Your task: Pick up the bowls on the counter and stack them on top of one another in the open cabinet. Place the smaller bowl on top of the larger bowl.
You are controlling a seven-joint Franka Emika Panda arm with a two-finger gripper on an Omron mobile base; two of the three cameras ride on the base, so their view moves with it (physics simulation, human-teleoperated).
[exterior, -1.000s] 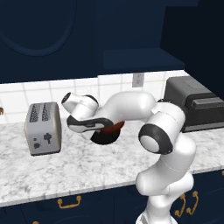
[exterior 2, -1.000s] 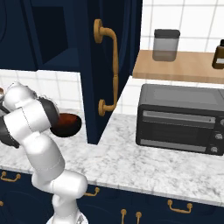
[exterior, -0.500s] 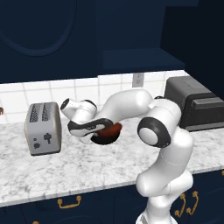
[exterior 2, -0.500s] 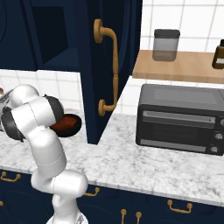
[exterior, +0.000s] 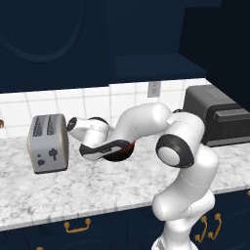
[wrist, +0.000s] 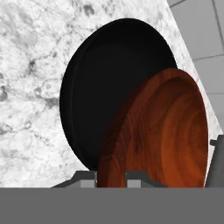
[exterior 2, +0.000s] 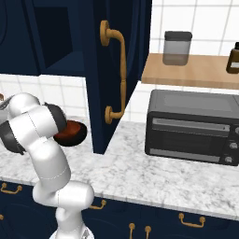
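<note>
The shallow reddish-brown bowl (wrist: 162,131) rests against the deep black bowl (wrist: 100,87) on the marbled counter (wrist: 30,78); the brown one overlaps the black one's near side. My gripper (wrist: 111,177) straddles the brown bowl's rim, a fingertip (wrist: 87,177) on each side, shut on it. From the left base, my gripper (exterior: 111,148) sits low over the bowls (exterior: 119,152), just right of the toaster. From the right base, the bowls (exterior 2: 71,132) peek out beside my arm. The open navy cabinet's shelf (exterior: 151,66) hangs above.
A silver toaster (exterior: 49,144) stands close to the left of my hand. A black toaster oven (exterior 2: 191,126) sits at the right. The open cabinet door (exterior 2: 105,56) with its brass handle juts out over the counter (exterior 2: 140,163). A wooden shelf (exterior 2: 196,70) carries a jar.
My hand has dropped lower and slightly right, down onto the bowls. The black bowl has stayed where it was, but the brown bowl has moved down with my hand.
</note>
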